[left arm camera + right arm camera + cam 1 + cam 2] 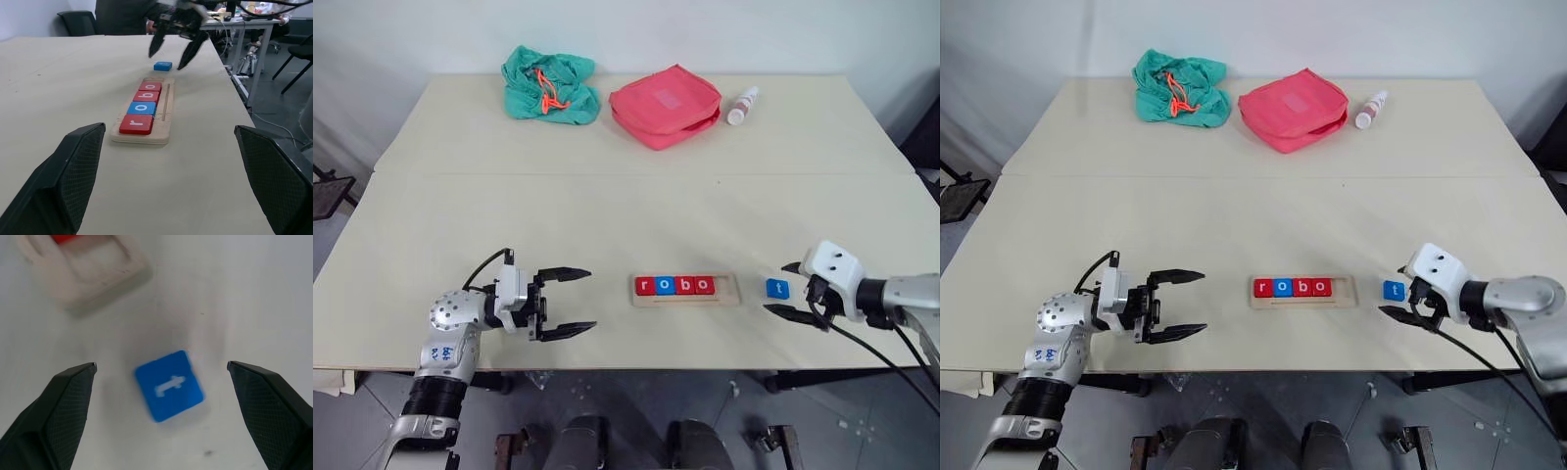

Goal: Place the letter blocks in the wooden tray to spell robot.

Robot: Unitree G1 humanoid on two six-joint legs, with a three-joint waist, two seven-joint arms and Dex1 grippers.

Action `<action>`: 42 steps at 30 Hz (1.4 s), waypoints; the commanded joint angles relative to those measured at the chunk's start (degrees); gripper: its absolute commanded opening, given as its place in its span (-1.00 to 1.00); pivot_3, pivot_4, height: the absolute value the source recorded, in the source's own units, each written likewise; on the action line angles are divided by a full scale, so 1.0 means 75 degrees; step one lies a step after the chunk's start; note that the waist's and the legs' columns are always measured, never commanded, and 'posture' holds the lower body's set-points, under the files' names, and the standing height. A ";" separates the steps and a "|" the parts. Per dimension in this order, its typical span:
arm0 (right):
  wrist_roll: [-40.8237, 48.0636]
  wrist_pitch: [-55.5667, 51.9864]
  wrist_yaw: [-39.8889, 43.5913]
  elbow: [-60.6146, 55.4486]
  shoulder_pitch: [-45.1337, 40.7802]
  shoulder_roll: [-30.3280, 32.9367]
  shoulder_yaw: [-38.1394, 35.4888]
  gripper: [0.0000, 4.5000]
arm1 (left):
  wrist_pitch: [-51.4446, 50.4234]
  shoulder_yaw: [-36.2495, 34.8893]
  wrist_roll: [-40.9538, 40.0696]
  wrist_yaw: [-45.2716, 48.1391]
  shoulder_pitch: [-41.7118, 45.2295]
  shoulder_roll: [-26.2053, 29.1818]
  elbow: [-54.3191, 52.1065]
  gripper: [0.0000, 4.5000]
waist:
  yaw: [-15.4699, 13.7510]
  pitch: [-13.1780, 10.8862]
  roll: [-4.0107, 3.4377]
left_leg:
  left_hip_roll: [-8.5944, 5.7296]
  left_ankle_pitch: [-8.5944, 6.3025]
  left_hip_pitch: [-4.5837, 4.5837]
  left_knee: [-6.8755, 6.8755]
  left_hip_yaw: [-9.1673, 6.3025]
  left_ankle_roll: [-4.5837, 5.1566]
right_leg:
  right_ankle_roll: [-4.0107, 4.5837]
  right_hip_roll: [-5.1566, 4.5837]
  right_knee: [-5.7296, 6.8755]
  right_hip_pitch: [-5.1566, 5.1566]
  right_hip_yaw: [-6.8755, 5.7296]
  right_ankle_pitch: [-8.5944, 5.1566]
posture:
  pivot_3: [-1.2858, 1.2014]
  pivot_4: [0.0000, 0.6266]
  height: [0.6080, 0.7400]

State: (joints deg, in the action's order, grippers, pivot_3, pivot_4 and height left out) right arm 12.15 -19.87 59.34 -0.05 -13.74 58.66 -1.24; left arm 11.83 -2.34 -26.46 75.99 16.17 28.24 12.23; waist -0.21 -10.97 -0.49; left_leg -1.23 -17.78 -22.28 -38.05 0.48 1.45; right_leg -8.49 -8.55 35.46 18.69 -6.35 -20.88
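Observation:
The wooden tray (730, 288) lies near the table's front edge, holding letter blocks r (645, 285), o (666, 285), b (685, 285) and o (705, 285) in a row, with its right end slot bare. A blue t block (777, 288) lies flat on the table just right of the tray. My right gripper (787, 290) stands open around the t block's right side, its black fingers apart above and below it, not touching. To the tray's left, my left gripper (573, 302) is open and holds nothing, pointing toward the tray.
At the table's far side lie a teal cloth bag (551, 85), a red zip pouch (665, 105) and a small white bottle (742, 106). A seam crosses the table (607, 215) midway. The front edge runs just below both grippers.

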 commanded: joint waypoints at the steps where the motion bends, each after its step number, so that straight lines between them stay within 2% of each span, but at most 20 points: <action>1: -0.0259 0.0388 0.0380 0.0491 -0.0432 0.0035 0.0260 0.99 | -0.0027 -0.0192 -0.0096 -0.0162 -0.0258 0.0142 -0.0530 1.00 | 0.0001 0.0000 0.0000 | -0.0001 0.0000 0.0000 0.0001 -0.0002 0.0000 | 0.0000 -0.0001 0.0001 0.0000 -0.0001 0.0000 | 0.03 -0.52 1.00; 9: -0.0860 0.0652 0.1011 0.1467 -0.1183 0.0085 0.0939 0.99 | -0.0179 -0.0283 -0.0124 -0.0460 -0.0623 0.0265 -0.0974 1.00 | -0.0019 0.0001 0.0003 | -0.0001 0.0000 0.0001 -0.0013 -0.0006 0.0001 | 0.0000 -0.0002 -0.0004 -0.0015 -0.0007 0.0000 | 0.03 -0.52 1.00; 10: -0.0905 0.0674 0.1049 0.1519 -0.1218 0.0087 0.0963 0.82 | -0.0189 -0.0283 -0.0128 -0.0475 -0.0629 0.0269 -0.0989 1.00 | -0.0021 0.0002 0.0005 | -0.0002 0.0000 0.0001 -0.0013 -0.0006 0.0001 | 0.0000 -0.0002 -0.0006 -0.0017 -0.0007 0.0000 | 0.03 -0.52 1.00; 11: -0.0931 0.0685 0.1096 0.1552 -0.1242 0.0098 0.0975 0.77 | -0.0194 -0.0281 -0.0131 -0.0489 -0.0628 0.0273 -0.0996 1.00 | -0.0024 0.0002 0.0005 | -0.0002 -0.0001 0.0001 -0.0014 -0.0006 0.0001 | 0.0000 -0.0002 -0.0007 -0.0018 -0.0007 0.0000 | 0.03 -0.52 1.00; 18: -0.1005 0.0701 0.1315 0.1578 -0.1210 0.0312 0.0885 -0.28 | -0.0206 -0.0254 -0.0121 -0.0526 -0.0546 0.0266 -0.0936 1.00 | -0.0074 0.0003 0.0006 | -0.0002 -0.0001 0.0002 -0.0017 -0.0003 0.0000 | 0.0000 -0.0002 -0.0009 -0.0020 -0.0007 0.0000 | 0.03 -0.52 1.00; 19: -0.1009 0.0699 0.1287 0.1594 -0.1225 0.0295 0.0855 -0.38 | -0.0198 -0.0241 -0.0110 -0.0525 -0.0521 0.0255 -0.0913 1.00 | -0.0091 0.0003 0.0006 | -0.0001 0.0000 0.0002 -0.0018 -0.0002 0.0000 | 0.0000 -0.0002 -0.0008 -0.0020 -0.0007 0.0000 | 0.03 -0.52 1.00; 26: -0.0739 0.0588 0.1200 0.1498 -0.1496 0.0083 0.0645 -0.38 | -0.0168 -0.0171 -0.0063 -0.0496 -0.0316 0.0191 -0.0724 1.00 | -0.0146 0.0004 0.0008 | -0.0002 0.0000 0.0001 -0.0023 0.0004 0.0000 | 0.0000 -0.0002 -0.0015 -0.0021 -0.0004 0.0000 | 0.03 -0.52 1.00; 32: -0.0169 -0.0460 0.1089 0.0564 -0.2064 -0.0256 0.0487 -0.38 | -0.0149 -0.0156 -0.0068 -0.0403 -0.0203 0.0177 -0.0592 1.00 | -0.0126 0.0002 0.0004 | 0.0002 0.0000 -0.0003 -0.0017 0.0007 0.0000 | 0.0000 0.0000 -0.0014 -0.0010 -0.0003 0.0000 | 0.03 -0.52 1.00; 37: 0.0018 -0.1764 0.1298 -0.0407 -0.2481 -0.0282 0.0955 -0.38 | -0.0127 -0.0159 -0.0069 -0.0235 -0.0165 0.0210 -0.0493 1.00 | -0.0137 0.0002 0.0004 | 0.0002 -0.0001 -0.0004 -0.0011 0.0005 -0.0001 | 0.0000 0.0000 -0.0015 -0.0008 -0.0004 0.0000 | 0.03 -0.52 1.00; 42: -0.0048 -0.1928 0.1589 -0.0728 -0.2765 -0.0423 0.1460 -0.38 | -0.0110 -0.0132 -0.0086 0.0052 -0.0087 0.0257 -0.0378 1.00 | -0.0159 0.0001 0.0004 | 0.0000 -0.0001 -0.0006 -0.0014 -0.0002 -0.0001 | 0.0000 0.0000 -0.0014 -0.0008 -0.0007 0.0000 | 0.03 -0.52 1.00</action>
State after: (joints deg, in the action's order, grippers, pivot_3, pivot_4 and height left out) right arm 11.64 -33.96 70.27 -4.25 -33.47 55.29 9.52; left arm 10.22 -3.29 -26.58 75.49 14.95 29.62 9.90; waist -1.41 -10.96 -0.46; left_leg -1.25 -17.79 -22.34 -38.16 0.43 1.44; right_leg -8.49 -8.55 35.36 18.63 -6.41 -20.88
